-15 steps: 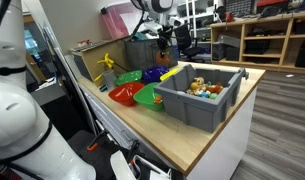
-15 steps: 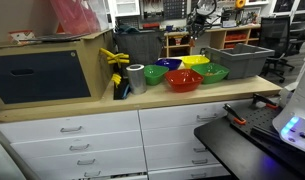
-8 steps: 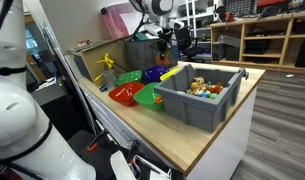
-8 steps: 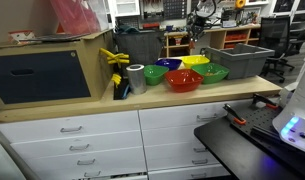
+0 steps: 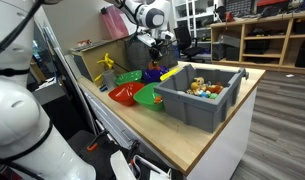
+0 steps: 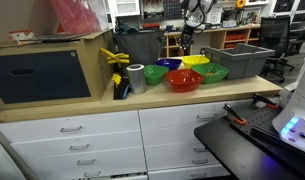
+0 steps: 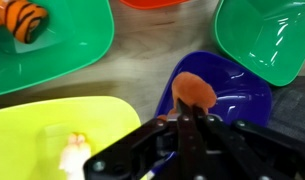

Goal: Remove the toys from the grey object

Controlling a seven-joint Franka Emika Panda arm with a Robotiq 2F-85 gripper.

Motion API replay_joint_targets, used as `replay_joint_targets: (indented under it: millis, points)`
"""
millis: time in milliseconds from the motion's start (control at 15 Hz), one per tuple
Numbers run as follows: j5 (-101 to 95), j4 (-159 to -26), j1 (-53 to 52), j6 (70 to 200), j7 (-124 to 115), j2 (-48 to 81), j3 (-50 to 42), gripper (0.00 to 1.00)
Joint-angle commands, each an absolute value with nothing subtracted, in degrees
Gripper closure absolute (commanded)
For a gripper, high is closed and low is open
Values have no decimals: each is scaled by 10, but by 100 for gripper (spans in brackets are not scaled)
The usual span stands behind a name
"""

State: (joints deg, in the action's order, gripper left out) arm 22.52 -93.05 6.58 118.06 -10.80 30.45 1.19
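Observation:
The grey bin (image 5: pixel 197 100) stands at the table's near end, with a pile of small yellow, orange and white toys (image 5: pixel 203 87) inside; it also shows in an exterior view (image 6: pixel 239 62). My gripper (image 7: pixel 191 110) is shut on a small orange toy (image 7: pixel 195 90) and hangs over the blue-purple bowl (image 7: pixel 244 95). In both exterior views the gripper (image 5: pixel 157 46) (image 6: pixel 185 38) is above the bowls, away from the bin. A striped orange toy (image 7: pixel 20 20) lies in a green bowl (image 7: pixel 67 60). A small pale toy (image 7: pixel 72 152) lies in the yellow bowl (image 7: pixel 37 128).
Red (image 5: pixel 124 94), green (image 5: pixel 149 97), purple (image 5: pixel 152 76) and yellow (image 5: pixel 171 71) bowls crowd beside the bin. A second green bowl (image 7: pixel 267 40) is in the wrist view. A darker grey crate (image 5: pixel 142 50) stands behind. A yellow clamp (image 5: pixel 108 65) and a metal can (image 6: pixel 137 77) are farther along.
My gripper has moved away from the bin side and now hangs over the blue-purple bowl, a little lower, with the orange toy in it.

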Motion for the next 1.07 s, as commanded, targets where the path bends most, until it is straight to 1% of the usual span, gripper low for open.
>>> replay_joint_targets:
  millis: [0,533,600,667,733,1000]
  points:
    - [239,-888,56,1216,-68,352,27,99]
    - [236,-818,59,1252,-8,425,55,99]
    - [236,-816,60,1251,-2,425,57,70]
    - [236,-812,62,1248,0,426,60,68]
    - [236,-812,63,1246,5,424,62,63]
    - [236,-829,67,1244,26,390,67,33]
